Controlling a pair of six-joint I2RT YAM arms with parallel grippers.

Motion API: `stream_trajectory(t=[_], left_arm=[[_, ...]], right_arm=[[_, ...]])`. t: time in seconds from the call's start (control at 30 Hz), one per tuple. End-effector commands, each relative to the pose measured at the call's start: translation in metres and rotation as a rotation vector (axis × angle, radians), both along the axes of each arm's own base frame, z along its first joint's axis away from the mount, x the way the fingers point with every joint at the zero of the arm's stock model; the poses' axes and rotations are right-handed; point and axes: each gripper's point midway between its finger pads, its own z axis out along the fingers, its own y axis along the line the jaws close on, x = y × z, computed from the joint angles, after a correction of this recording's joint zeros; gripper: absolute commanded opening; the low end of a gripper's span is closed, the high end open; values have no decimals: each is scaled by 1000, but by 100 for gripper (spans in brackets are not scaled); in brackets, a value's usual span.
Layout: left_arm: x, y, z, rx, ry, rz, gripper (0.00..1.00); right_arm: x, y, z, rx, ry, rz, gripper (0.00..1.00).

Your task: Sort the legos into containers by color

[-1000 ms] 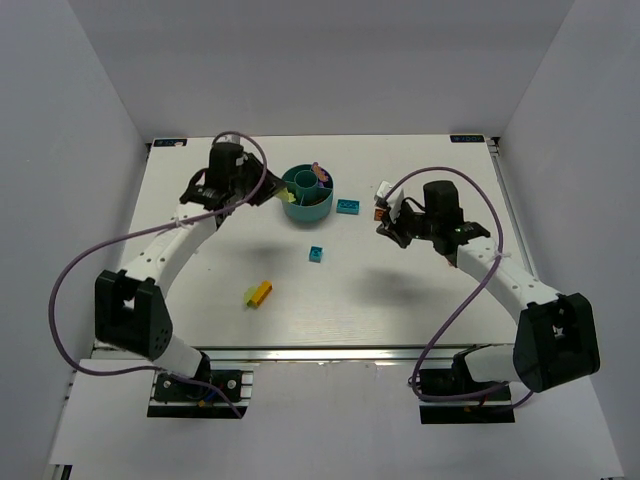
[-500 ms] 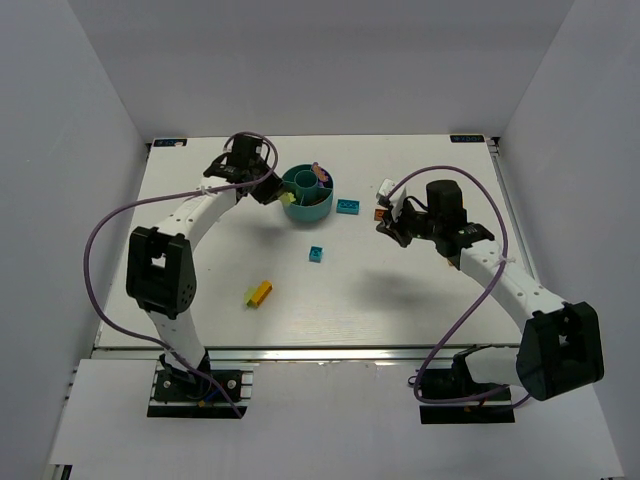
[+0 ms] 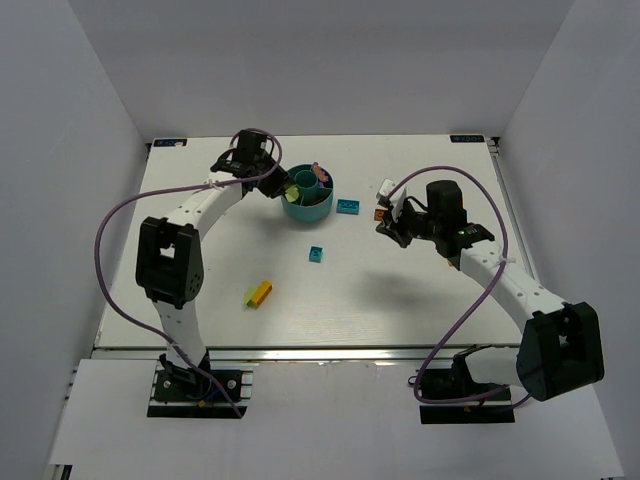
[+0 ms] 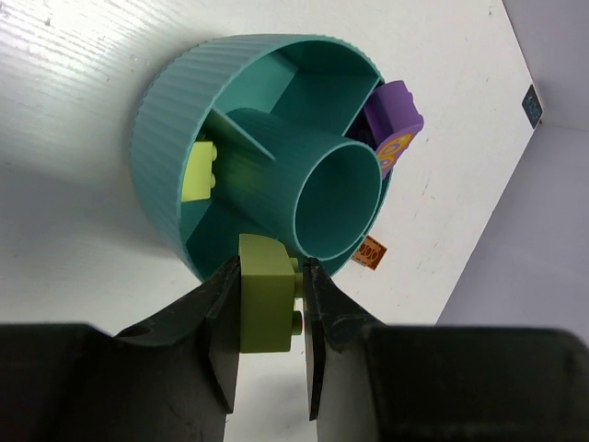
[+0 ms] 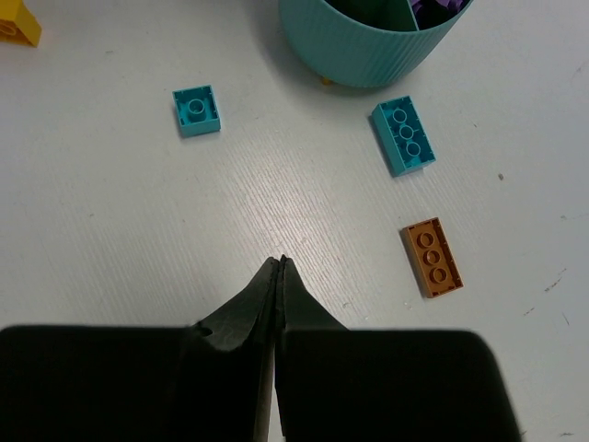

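Now your left gripper (image 4: 270,276) clamps a lime studded brick (image 4: 265,308) over the rim of the ribbed teal bowl (image 4: 161,120).
Your right gripper (image 5: 279,269) is pinched closed, empty, above the table (image 5: 138,230) near an orange brick (image 5: 432,257); print on the purple brick (image 4: 394,110) is unreadable.

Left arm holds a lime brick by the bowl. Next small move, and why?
Probably nudge it inward over the wedge holding the other lime brick, then open the jaws: the held lime brick hangs at the bowl's rim, not clearly inside.
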Motion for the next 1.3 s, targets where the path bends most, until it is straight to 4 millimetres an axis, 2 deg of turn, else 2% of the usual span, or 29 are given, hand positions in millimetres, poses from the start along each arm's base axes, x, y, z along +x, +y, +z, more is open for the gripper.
stream_trajectory(t=[0.0, 0.07, 0.1, 0.13, 0.2, 0.3, 0.37, 0.5, 0.6, 0.63, 0.67, 0.73, 0.77, 0.8, 0.83, 0.87, 0.9, 0.93, 0.97, 1.0, 1.03, 1.07, 1.1, 1.13, 1.17, 1.2, 1.23, 1.27], left_arm=[[12, -9, 19, -34, -42, -8, 3], [14, -7, 17, -25, -39, 1, 10], [15, -7, 16, -21, -36, 3, 20], [15, -7, 16, -20, -35, 0, 25], [14, -6, 14, -14, -25, 2, 38], [14, -5, 15, 0, -23, 5, 49], [15, -5, 23, 0, -37, 4, 60], [17, -2, 40, 4, -70, 9, 73], [17, -4, 65, -3, -121, -8, 73], [17, -1, 74, 3, -146, -8, 72], [13, 2, 93, 16, -195, -20, 71], [7, 13, 108, 65, -254, -17, 68], [-6, 20, 135, 86, -330, -35, 53], [-15, 26, 122, 104, -334, -43, 41], [-24, 30, 123, 115, -359, -52, 31], [-34, 37, 124, 137, -387, -67, 25], [-53, 46, 119, 143, -417, -68, 23], [-62, 54, 116, 149, -431, -61, 25], [-70, 57, 116, 137, -462, -64, 33], [-93, 66, 101, 132, -453, -64, 55], [-102, 68, 96, 120, -455, -65, 68], [-111, 67, 92, 95, -461, -76, 77], [-124, 70, 97, 79, -485, -74, 84], [-135, 71, 74, 75, -445, -80, 86], [-142, 71, 71, 56, -447, -78, 86], [-152, 72, 77, 39, -471, -73, 88], [-157, 75, 74, 32, -470, -57, 88], [-165, 78, 59, 22, -444, -41, 88]], right_arm=[[-1, 3, 15, 36, -40, 8, 0], [0, 2, 17, 36, -45, 4, 0], [1, 2, 17, 37, -48, 2, 0], [1, 2, 17, 37, -48, 1, 0], [1, 1, 18, 36, -50, -2, 6], [3, 0, 19, 38, -50, -6, 13], [4, 0, 19, 37, -49, -7, 20], [6, 0, 20, 37, -47, -8, 30], [9, -1, 19, 34, -34, -24, 38], [14, -3, 19, 32, -30, -39, 41], [17, -5, 19, 32, -23, -52, 47], [24, -11, 16, 36, 15, -93, 54], [32, -11, 15, 31, 32, -105, 58], [34, -18, 8, 12, 72, -125, 59], [42, -20, -2, -10, 104, -140, 62], [51, -21, 5, -18, 93, -139, 63], [51, -26, -4, -51, 132, -138, 63], [58, -28, -20, -106, 143, -106, 64], [70, -27, -8, -126, 105, -78, 68], [63, -30, -19, -179, 162, -35, 70], [71, -33, -38, -254, 152, 34, 72], [75, -35, -41, -280, 148, 66, 74], [81, -37, -34, -301, 144, 100, 76], [88, -37, -50, -334, 136, 164, 76], [91, -38, -53, -346, 128, 198, 77], [96, -40, -49, -351, 118, 225, 80], [100, -41, -61, -357, 129, 253, 80], [105, -41, -66, -373, 107, 285, 82]])
